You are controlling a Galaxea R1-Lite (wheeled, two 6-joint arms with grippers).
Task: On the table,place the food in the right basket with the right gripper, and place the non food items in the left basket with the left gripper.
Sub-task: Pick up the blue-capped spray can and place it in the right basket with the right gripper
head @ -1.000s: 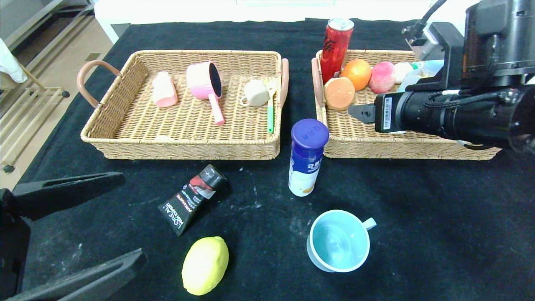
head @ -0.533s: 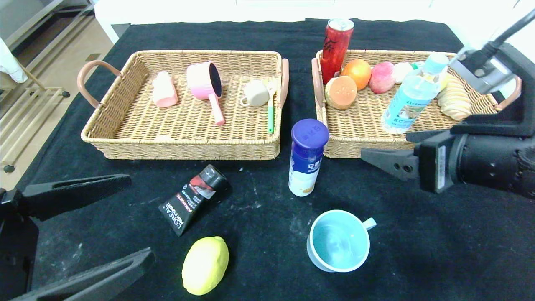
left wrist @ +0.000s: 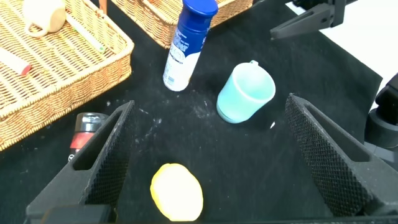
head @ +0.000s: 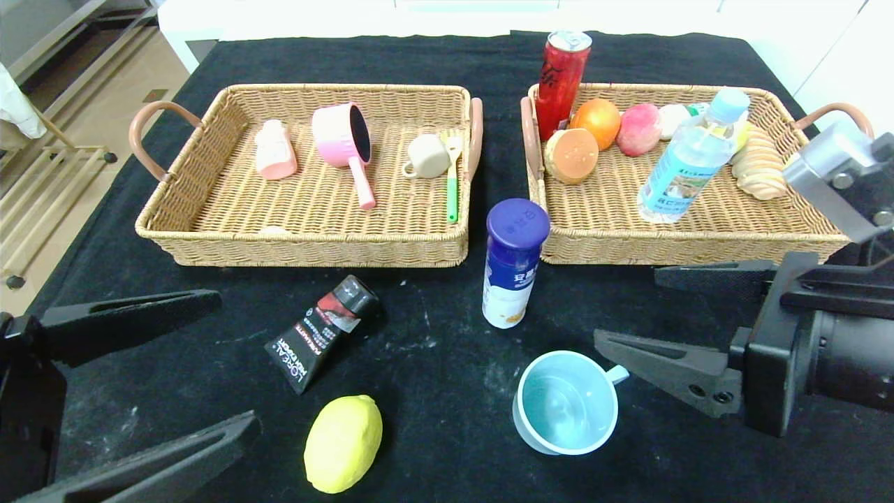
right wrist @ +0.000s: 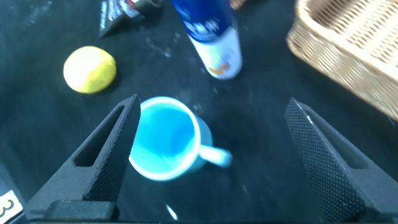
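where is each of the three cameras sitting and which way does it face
Head view: on the robot's head, looking forward and down at both baskets; left gripper and right gripper both show, open.
Left wrist view: on the left arm, looking past its open fingers at the lemon.
Right wrist view: on the right arm, looking past its open fingers at the blue cup.
Shared: all three show the cup, lemon and blue-capped bottle.

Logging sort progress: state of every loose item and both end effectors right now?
Yellow plastic lemon: on table, unsorted.
Black cosmetic tube: lying flat on table.
Blue-capped white bottle: upright on table.
Light blue cup: upright, empty, on table.
Clear water bottle: leaning in right wicker basket.
Left end effector: open, empty.
Right end effector: open, over cup.
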